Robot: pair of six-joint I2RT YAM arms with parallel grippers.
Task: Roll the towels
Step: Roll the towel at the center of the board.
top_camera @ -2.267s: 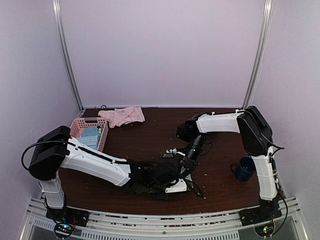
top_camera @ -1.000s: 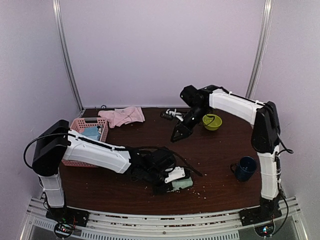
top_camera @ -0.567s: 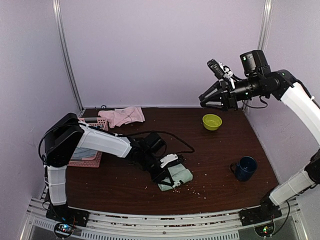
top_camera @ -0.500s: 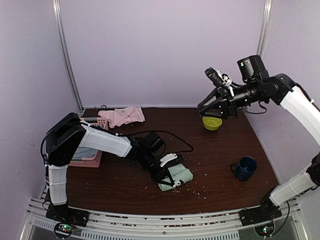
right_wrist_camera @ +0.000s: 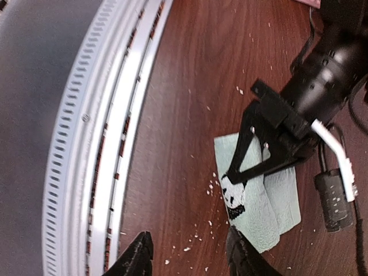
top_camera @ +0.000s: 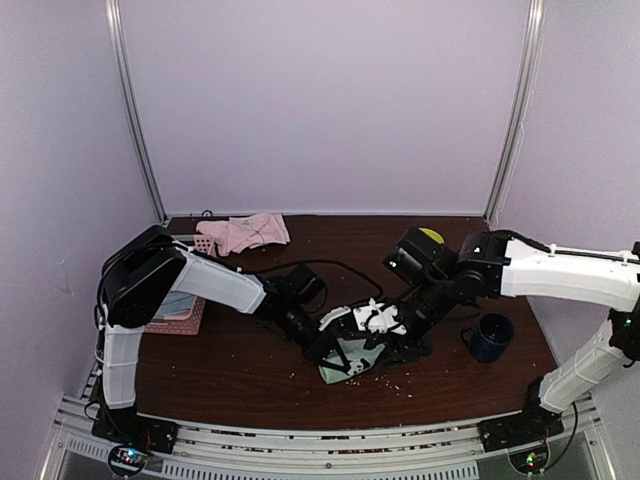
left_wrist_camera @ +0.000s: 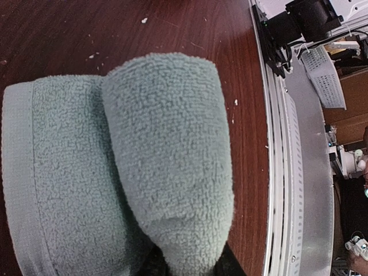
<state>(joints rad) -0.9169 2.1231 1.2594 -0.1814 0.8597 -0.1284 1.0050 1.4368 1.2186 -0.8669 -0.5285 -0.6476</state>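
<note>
At the bottom edge of the left wrist view, the left gripper (left_wrist_camera: 190, 265) is clamped on a thick fold of the sage green towel (left_wrist_camera: 167, 155), which bulges up between its two dark fingertips. The rest of this cloth lies flat on the table (top_camera: 250, 375), at the lower middle of the top view. Half a second ago the right arm was high in the air at the upper right. Now it has come down lower, and the right gripper (right_wrist_camera: 190, 253) hangs just beside the towel, fingers spread apart and nothing between them. I judge that it comes to help with a roll that is only begun. The left arm stretches low from the left edge toward the centre, and the right arm reaches in from the right, bent at the elbow. The pale pink towel (top_camera: 245, 232) lies crumpled at the upper left of the table, not yet rolled.
</note>
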